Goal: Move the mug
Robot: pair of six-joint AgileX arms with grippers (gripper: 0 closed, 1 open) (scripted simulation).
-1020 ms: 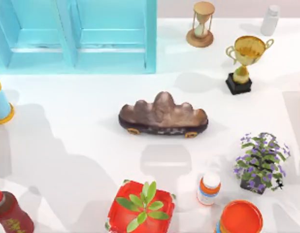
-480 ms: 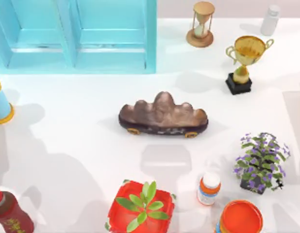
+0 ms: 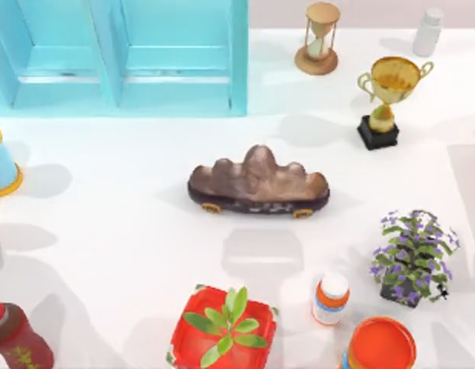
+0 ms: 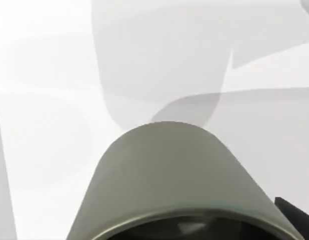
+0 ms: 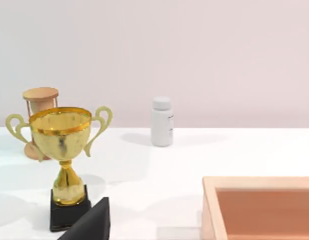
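Note:
The mug (image 4: 169,175) is an olive-grey cylinder seen very close in the left wrist view, with its dark rim at the near edge. It hangs above bare white table crossed by grey shadows. My left gripper is shut on the mug, and one dark fingertip (image 4: 297,215) shows beside its wall. A dark part of my right gripper (image 5: 89,222) shows in the right wrist view, low beside the gold trophy (image 5: 62,145).
Blue cabinet (image 3: 122,54) at the back left. A rock ornament (image 3: 257,184) sits mid-table. Hourglass (image 3: 320,38), trophy (image 3: 387,96) and white bottle (image 3: 428,31) at the back right. Flower pot (image 3: 413,257), pill bottle (image 3: 330,298), orange-lidded container (image 3: 380,344), red planter (image 3: 224,327), blue cup (image 3: 1,165) and wooden box (image 5: 259,207).
The grey shadows on the left side of the table have shrunk and slid toward the left edge. Nothing standing on the table has moved.

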